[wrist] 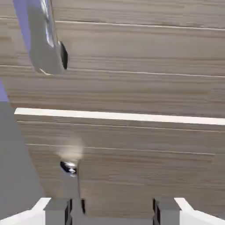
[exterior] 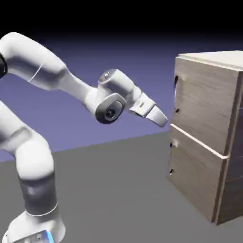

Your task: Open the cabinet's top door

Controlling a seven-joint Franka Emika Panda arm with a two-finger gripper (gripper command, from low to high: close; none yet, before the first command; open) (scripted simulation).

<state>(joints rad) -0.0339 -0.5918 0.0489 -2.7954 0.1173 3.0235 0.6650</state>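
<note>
Still to grasp: my parted fingers (wrist: 168,213), holding nothing, must rise toward the top door's handle (wrist: 47,41), upper left of the hand view!

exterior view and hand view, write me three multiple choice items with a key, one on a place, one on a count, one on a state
1. Where is the cabinet in the exterior view?
A. left side
B. right side
C. bottom left corner

2. How many doors are stacked on its front?
A. two
B. three
C. four

3. How does the gripper stand?
A. shut on a handle
B. shut on nothing
C. open

1 B: it stands on that side, with the arm reaching toward it.
2 A: one pale line parts the top door from the lower door.
3 C: the hand view shows a wide gap between the fingertips.
</note>
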